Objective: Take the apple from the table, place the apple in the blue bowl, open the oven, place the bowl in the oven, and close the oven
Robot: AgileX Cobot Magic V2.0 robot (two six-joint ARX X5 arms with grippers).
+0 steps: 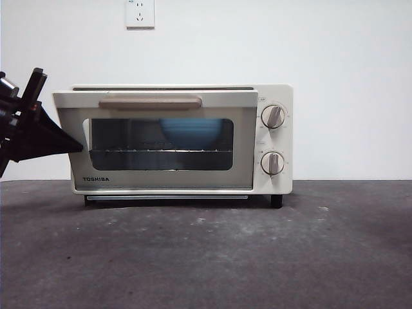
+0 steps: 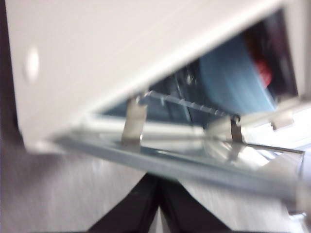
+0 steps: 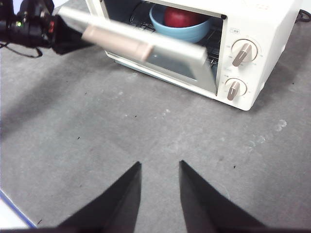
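The cream-white oven [image 1: 277, 138] stands at the middle of the table [image 1: 206, 257], its door [image 3: 141, 46] tilted partly ajar. Inside on the rack sits the blue bowl [image 3: 181, 30] with the red apple [image 3: 182, 17] in it. The bowl shows as a blue shape through the window [image 1: 193, 132], and also in the blurred left wrist view, bowl [image 2: 233, 82] and apple [image 2: 265, 73]. My left gripper [image 1: 78, 147] is shut, its tip at the door's left edge; the same gripper [image 2: 158, 180] sits just under the door. My right gripper [image 3: 159, 165] hangs open over bare table, well in front of the oven.
Two round knobs [image 1: 273, 116] sit on the oven's right side and a beige bar handle [image 1: 150, 102] runs along the door's top. A white wall with a socket [image 1: 140, 13] stands behind. The table's edge [image 3: 14, 213] lies near my right gripper.
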